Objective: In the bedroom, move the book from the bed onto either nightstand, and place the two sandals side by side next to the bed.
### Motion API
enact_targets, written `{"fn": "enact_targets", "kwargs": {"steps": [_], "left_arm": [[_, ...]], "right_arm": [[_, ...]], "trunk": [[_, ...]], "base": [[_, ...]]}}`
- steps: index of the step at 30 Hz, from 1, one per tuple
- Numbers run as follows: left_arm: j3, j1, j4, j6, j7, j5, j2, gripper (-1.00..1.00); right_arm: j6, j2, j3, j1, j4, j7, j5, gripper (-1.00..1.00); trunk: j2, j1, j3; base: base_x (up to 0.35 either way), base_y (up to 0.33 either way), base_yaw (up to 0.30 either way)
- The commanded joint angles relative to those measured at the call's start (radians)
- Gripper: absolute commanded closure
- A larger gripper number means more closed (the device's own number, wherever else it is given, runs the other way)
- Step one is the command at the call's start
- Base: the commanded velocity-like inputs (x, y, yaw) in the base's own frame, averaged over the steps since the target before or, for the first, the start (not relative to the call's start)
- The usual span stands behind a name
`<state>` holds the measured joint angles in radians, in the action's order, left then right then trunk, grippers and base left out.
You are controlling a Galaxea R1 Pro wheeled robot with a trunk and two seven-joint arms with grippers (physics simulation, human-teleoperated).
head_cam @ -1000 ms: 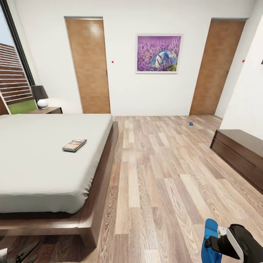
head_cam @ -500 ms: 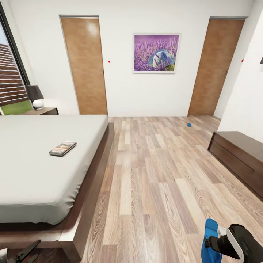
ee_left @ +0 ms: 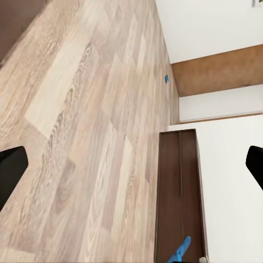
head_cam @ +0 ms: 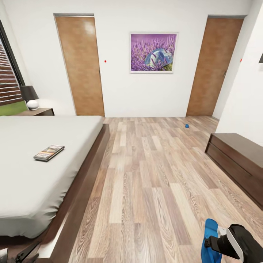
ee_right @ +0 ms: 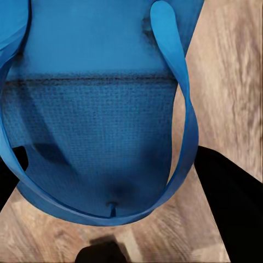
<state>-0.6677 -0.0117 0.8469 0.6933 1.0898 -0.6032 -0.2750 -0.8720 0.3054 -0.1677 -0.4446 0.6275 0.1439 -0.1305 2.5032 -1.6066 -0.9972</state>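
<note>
The bed (head_cam: 44, 175) is the landmark here: a low dark-framed platform with a pale grey mattress, set against the window side of the bedroom. The book (head_cam: 49, 152) lies flat on the mattress, toward the edge that faces the open floor (head_cam: 146, 182), apart from anything else. Past the head of the bed, by the window (head_cam: 9, 78), stands a nightstand (head_cam: 36, 111) carrying a small lamp (head_cam: 30, 96) with a dark shade.

One sandal (head_cam: 211, 241) is off the floor, well away from the bed across the planks, gripped by the right gripper (head_cam: 212, 243); the right wrist view shows its blue sole (ee_right: 98, 126) and strap close up between the dark fingers (ee_right: 233, 213), which are clamped on it. The other sandal (head_cam: 187, 126) is a small blue speck on the floor far from the bed, near the right-hand door (head_cam: 215, 65) in the far wall; it also shows in the left wrist view (ee_left: 166, 79).

The left gripper (head_cam: 22, 254) hangs low just off the foot corner of the bed; its fingers (ee_left: 11, 175) stand wide apart with nothing between them.

Across the floor from the bed, a long low cabinet (head_cam: 237, 160) runs along the side wall. On the far wall a purple flower picture (head_cam: 153, 53) hangs between two brown doors.
</note>
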Motion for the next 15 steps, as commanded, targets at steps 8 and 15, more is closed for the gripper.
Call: {"fn": "enact_targets", "kwargs": {"steps": [8,15], "left_arm": [[0.000,0.000,0.001,0.008,-0.001,-0.005,0.001,-1.00],[0.000,-0.001,0.001,0.008,-0.001,-0.005,0.006,-1.00]], "right_arm": [[-0.004,0.000,-0.004,0.000,0.000,0.000,-0.005,1.00],[-0.004,0.001,-0.029,0.000,0.000,0.000,-0.003,1.00]], "trunk": [[0.000,0.000,-0.001],[0.000,0.000,-0.001]], "base": [[0.178,-0.236,0.000],[0.177,-0.239,0.000]]}}
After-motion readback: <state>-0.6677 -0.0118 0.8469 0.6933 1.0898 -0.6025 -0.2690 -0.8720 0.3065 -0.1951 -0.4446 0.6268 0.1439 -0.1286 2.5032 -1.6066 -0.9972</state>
